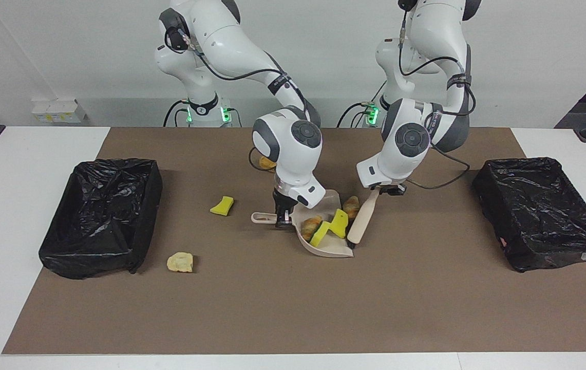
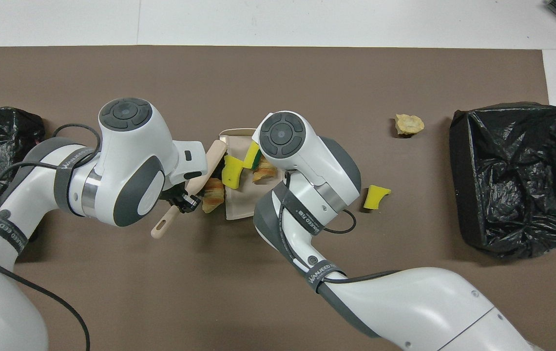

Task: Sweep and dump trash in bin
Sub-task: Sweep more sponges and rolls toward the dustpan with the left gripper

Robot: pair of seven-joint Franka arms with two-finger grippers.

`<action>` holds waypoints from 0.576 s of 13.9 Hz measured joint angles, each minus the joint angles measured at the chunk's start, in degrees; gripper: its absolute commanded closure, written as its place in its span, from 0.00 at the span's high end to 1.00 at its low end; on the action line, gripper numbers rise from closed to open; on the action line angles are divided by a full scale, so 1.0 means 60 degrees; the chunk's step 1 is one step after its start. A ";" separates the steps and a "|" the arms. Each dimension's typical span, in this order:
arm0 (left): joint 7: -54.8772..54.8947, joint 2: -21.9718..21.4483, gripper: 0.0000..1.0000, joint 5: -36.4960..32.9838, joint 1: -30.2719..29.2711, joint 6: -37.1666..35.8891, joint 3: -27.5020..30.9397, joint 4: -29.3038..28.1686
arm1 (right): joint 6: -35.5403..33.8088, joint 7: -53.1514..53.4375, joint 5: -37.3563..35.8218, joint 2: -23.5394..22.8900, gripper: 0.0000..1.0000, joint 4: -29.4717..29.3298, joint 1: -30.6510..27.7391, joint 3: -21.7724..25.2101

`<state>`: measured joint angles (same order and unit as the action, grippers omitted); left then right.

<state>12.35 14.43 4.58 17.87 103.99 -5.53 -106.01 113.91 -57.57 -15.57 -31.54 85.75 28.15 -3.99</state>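
Yellow sponge wedges and brown bread lumps make up the trash (image 1: 339, 223). We think these bits are light and soft. They should slide and roll with a small push, but they could also bounce out. We would not pinch them. We would push them with the brush (image 1: 359, 223) and hold the tools by their handles.

In the middle of the frame sits the beige dustpan (image 1: 323, 249). Two yellow wedges and one bread roll (image 1: 311, 224) lie in it. Another bread roll (image 1: 351, 206) is right at its open edge, touching the brush.

Three bits lie loose on the brown mat (image 1: 293, 308). A loose yellow wedge (image 1: 222, 205) is in the middle, toward the right arm's end. A tan lump (image 1: 180, 262) is lower in the frame, near the black bin (image 1: 100, 216). One small orange bit (image 1: 267, 163) peeks out higher up, near the robots.

The right gripper (image 1: 282, 218) points straight down and its fingers pinch the dustpan's handle. The right arm bends down from the top of the frame.

The left gripper (image 1: 388, 190) pinches the brush handle near its top end. The brush leans, with its bristles low by the dustpan's mouth.
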 measured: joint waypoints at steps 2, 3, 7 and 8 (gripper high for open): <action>-0.0073 -0.0046 0.00 0.0498 -0.0016 0.0007 0.0055 -0.0041 | 0.0000 0.0000 0.0000 0.0000 0.00 0.0000 0.0000 0.0000; -0.0157 -0.0072 0.00 0.0606 -0.0050 0.0007 0.0102 -0.0041 | 0.0001 0.0000 0.0000 0.0000 0.00 0.0000 0.0000 0.0000; -0.1371 -0.0790 0.00 0.0811 -0.0688 -0.0366 0.0220 -0.0032 | 0.0006 0.0001 0.0001 0.0000 0.00 0.0002 -0.0003 0.0000; -0.2158 -0.1032 0.00 0.0827 -0.0839 -0.0819 0.0233 -0.0045 | 0.0008 0.0001 0.0001 0.0000 0.00 0.0003 -0.0009 0.0000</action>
<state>-0.59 8.23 9.54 12.84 99.08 -4.13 -106.29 113.96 -57.57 -15.56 -31.54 85.77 28.10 -3.99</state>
